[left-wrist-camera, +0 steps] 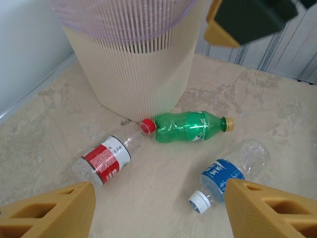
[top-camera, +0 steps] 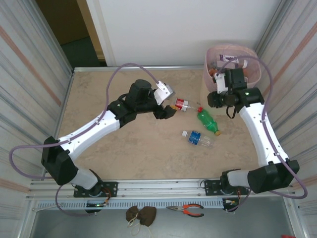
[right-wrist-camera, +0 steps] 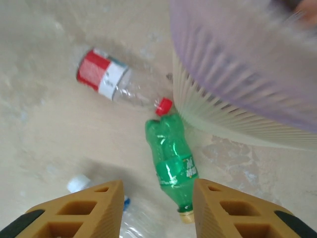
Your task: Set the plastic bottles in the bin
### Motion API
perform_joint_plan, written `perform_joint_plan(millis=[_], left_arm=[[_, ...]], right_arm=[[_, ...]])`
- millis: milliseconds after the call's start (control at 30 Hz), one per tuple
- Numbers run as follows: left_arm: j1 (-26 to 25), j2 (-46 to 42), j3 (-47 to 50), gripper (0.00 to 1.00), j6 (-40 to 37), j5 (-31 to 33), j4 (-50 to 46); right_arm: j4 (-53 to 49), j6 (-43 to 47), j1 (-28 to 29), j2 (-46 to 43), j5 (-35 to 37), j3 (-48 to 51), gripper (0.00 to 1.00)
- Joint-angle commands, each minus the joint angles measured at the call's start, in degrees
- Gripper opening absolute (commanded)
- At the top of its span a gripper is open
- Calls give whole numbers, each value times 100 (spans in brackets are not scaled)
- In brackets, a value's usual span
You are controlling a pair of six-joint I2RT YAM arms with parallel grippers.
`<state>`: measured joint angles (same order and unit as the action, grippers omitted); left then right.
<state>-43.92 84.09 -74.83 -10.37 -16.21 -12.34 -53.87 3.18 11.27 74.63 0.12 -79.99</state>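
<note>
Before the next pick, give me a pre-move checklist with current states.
1. Are the left fingers open and empty: ok.
2. Are the right fingers open and empty: ok.
3. Is the table cleared of bottles: not ok. The red-label bottle, green bottle and blue-label bottle lie on it.
4. Is the red-label bottle free of neighbours: not ok. Its cap butts the green bottle's base.
5. Is the bin upright: ok.
6. Is there space left in the bin: cannot tell.

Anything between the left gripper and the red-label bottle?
Nothing visible. The left gripper is open over bare table, the red-label bottle lying just ahead; only its red cap sits against the green bottle beside the bin.
</note>
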Motion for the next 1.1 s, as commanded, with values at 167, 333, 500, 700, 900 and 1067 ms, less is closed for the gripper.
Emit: perform_joint_plan(millis=[167, 333, 500, 700, 900, 1067], left_arm=[[41, -375, 174, 70, 105, 148, -106], [157, -461, 271, 70, 175, 164, -118], [478, -704, 635, 69, 540, 16, 78], [883, -1261, 1248, 69, 905, -14, 247], [1160, -1863, 1708, 69, 1054, 50, 226], [1232, -2127, 1915, 69, 1135, 100, 218]], right_arm=[[179, 1477, 391, -12, 16, 829, 46], [375, 2266, 916, -49, -412, 1351, 53], [206, 2402, 1523, 530, -235, 1166, 56], [43, 2525, 2132, 1394, -78, 789, 61], [-113, 2632, 2408, 2201, 116, 455, 64], [-257, 2756, 2494, 2785, 207, 279, 67]])
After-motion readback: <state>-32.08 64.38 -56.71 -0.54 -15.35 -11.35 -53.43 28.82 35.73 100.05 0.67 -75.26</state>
